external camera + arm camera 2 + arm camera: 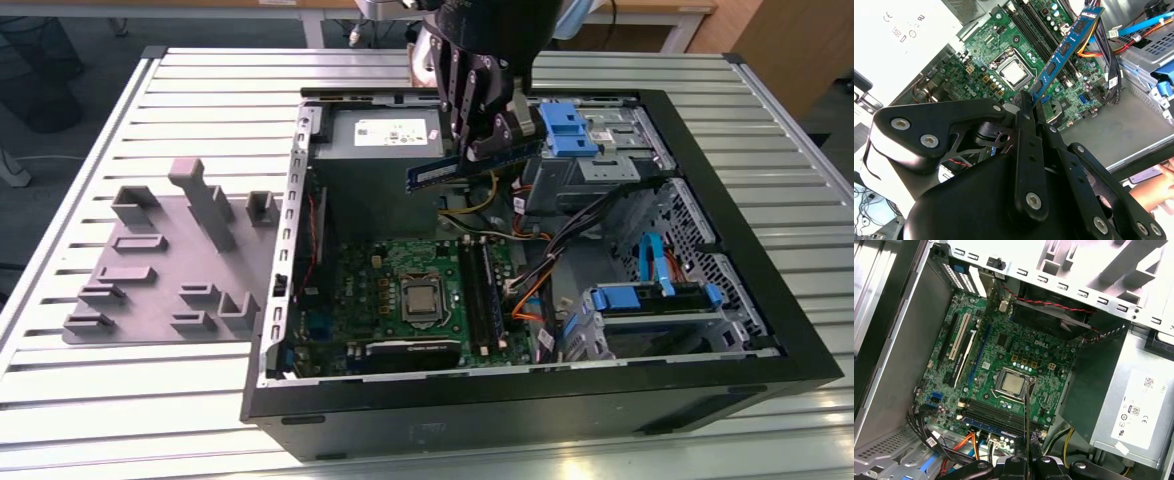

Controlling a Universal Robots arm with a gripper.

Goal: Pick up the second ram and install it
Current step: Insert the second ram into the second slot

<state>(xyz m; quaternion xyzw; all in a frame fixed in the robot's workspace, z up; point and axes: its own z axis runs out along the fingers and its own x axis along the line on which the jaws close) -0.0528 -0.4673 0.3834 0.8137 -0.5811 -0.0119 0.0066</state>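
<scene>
Exterior view: your gripper (491,140) hangs over the open computer case (747,330) in the upper middle of the frame, jaws closed on the second ram (461,168), which is held clear above the motherboard (400,290). The gray holder tray (160,270) sits on the table (134,400) at the left.

Second wrist view: the second ram (1064,50) runs from centre toward the upper right, pinched near its middle.

First wrist view: the stick shows edge-on at lower centre, above the memory slots (999,420).

Judgement: light, stiff, thin, fragile; hold by the long edges.
</scene>
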